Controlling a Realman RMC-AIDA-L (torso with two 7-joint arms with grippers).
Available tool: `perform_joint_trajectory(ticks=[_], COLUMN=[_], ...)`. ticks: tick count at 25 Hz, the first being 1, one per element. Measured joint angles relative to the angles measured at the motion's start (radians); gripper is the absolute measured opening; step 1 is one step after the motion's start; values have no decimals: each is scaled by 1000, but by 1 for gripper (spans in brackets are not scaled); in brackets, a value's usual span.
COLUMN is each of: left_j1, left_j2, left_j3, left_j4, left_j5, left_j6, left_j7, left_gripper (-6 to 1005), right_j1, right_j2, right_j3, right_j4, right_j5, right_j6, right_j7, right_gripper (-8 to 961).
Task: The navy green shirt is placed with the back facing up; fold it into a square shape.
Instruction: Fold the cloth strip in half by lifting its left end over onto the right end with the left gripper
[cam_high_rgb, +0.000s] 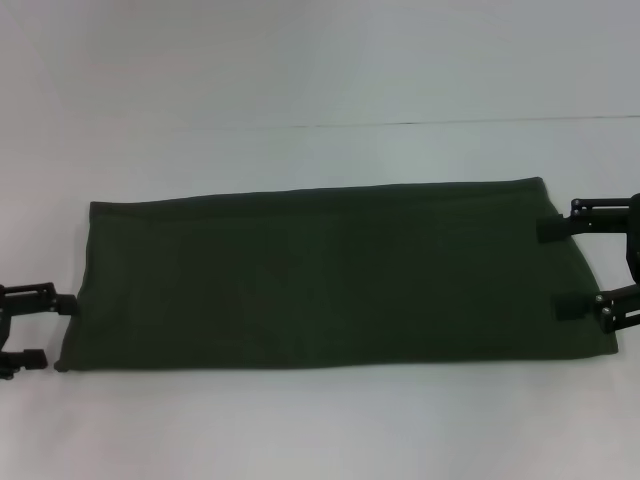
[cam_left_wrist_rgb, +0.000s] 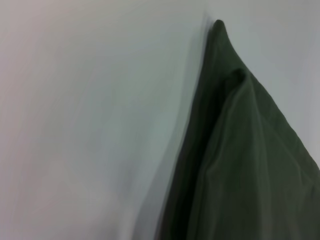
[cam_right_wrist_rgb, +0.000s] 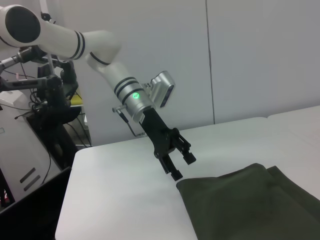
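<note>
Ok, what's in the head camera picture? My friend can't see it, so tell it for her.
A dark green shirt, folded into a long strip, lies flat on a white table. The left gripper sits open at its left end; the right gripper is open over its right end.

One dark olive-green cotton shirt (cam_high_rgb: 320, 275), folded into a long flat band. One white table (cam_high_rgb: 320, 80). Two black two-fingered grippers: left gripper (cam_high_rgb: 55, 332) and right gripper (cam_high_rgb: 560, 268). One white robot arm with black bands (cam_right_wrist_rgb: 95, 47) seen from right wrist.
</note>
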Motion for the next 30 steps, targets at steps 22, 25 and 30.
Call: perform_joint_trajectory(ticks=[22,25,30], left_j1=[-14,-19,-29], left_j2=[-37,-45,-51], left_j3=[17,17,16], left_j4=[-47,-47,-54], left_j5=[1,1,1], left_j6=[-97,-110,-136], left_j7=[8,7,7], left_gripper=[921,920,917], right_j1=[-4,-3,-2], right_j2=[-1,-1,0], right_j3=[-6,-9,-9], right_j4=[-1,-1,-1], right_j5=[3,3,3], right_j6=[-9,-9,-9], right_j7=[5,5,5], right_gripper=[911,911,911])
